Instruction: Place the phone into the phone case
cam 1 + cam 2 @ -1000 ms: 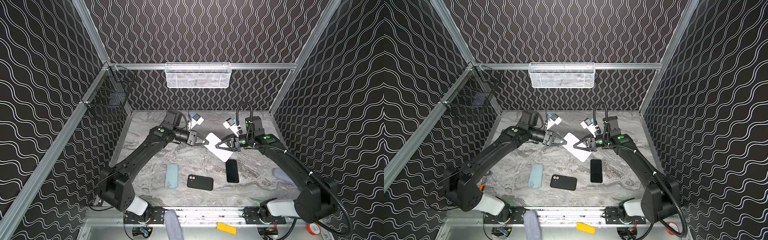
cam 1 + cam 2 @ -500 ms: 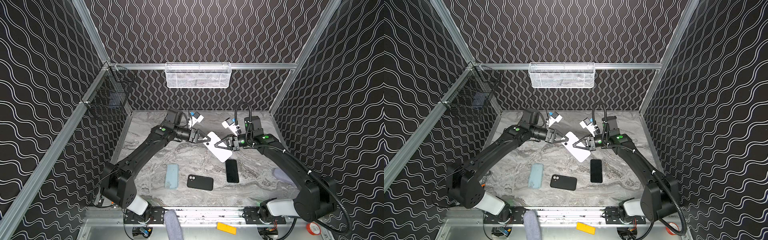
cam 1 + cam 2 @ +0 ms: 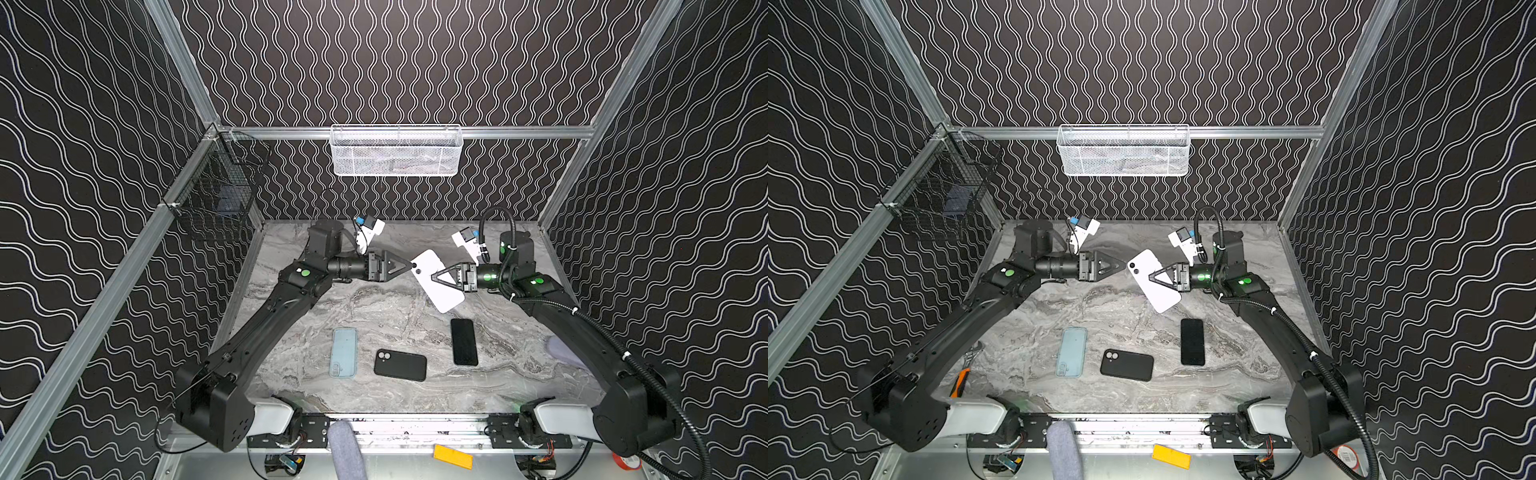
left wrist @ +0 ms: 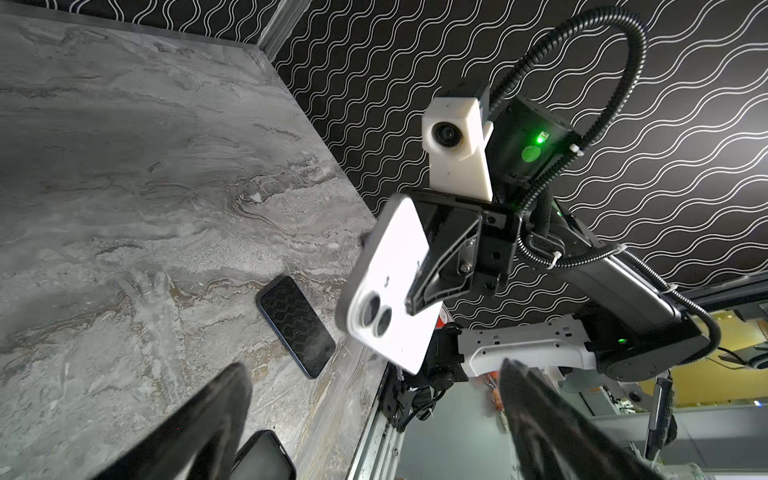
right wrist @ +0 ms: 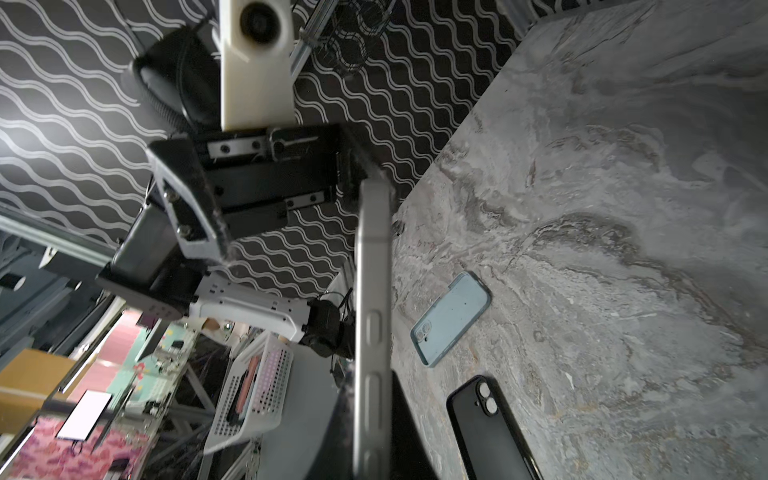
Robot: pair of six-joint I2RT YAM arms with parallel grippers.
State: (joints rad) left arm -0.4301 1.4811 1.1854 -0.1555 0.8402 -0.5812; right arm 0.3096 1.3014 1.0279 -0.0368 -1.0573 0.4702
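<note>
Hovering above the marble table, the left gripper is standing spread wide just beside the white phone, which the right gripper is pinching aloft; the black case and blue case are lying flat below.

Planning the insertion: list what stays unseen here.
white phone: screen faces away in both top and left wrist views; right wrist view shows only its edge.
black case: open side faces up, outer back hidden; right wrist view's edge cuts it off.
white mesh basket: contents blurred behind mesh in both top views.
black wire basket: dark item inside, too small to name.
</note>
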